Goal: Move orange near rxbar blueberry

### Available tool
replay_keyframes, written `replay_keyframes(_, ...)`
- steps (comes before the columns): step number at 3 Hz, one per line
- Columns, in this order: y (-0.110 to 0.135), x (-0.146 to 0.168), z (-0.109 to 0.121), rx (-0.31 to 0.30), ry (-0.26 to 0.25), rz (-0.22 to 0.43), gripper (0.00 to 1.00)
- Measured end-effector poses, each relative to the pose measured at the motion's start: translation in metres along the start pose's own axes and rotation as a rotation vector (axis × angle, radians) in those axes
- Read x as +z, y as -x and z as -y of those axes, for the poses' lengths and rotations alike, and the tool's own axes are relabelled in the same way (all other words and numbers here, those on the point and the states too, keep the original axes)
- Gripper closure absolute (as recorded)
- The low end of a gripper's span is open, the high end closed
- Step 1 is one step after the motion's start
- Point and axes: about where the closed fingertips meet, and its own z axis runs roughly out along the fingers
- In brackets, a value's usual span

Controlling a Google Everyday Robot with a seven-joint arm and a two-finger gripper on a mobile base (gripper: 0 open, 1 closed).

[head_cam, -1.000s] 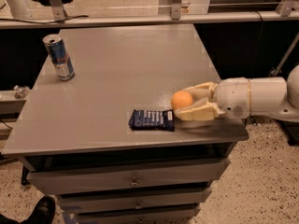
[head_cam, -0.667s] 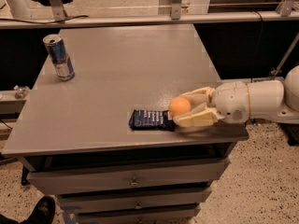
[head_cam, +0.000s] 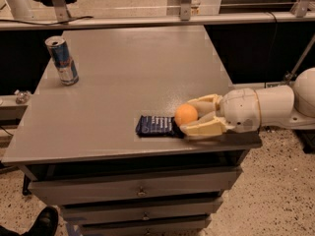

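The orange (head_cam: 186,115) sits between the two cream fingers of my gripper (head_cam: 187,119) near the table's front right edge, low over the surface. The fingers are opening around it from the right, one behind it and one (head_cam: 201,129) in front. The rxbar blueberry (head_cam: 154,125), a flat dark blue wrapper with white lettering, lies flat just left of the orange, its right end right beside the fruit. My white arm (head_cam: 266,107) reaches in from the right.
A tall blue-and-silver drink can (head_cam: 62,60) stands at the far left of the grey table (head_cam: 128,68). Drawers sit below the front edge. A rail and dark frame run behind the table. A shoe (head_cam: 42,221) shows on the floor at lower left.
My gripper has carried the orange a little to the left and towards the front edge, closer to the bar's right end. The bar and the can have not moved.
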Motion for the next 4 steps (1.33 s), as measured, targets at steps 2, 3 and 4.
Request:
replay_keyframes(2,-0.005,0.005,-0.004,-0.016,0.011,0.006,0.00)
replay_keyframes(3,-0.004,0.006,-0.004,-0.018,0.009,0.008,0.00)
replay_keyframes(4,0.002,-0.010,0.007,-0.040,-0.045,-0.005,0.00)
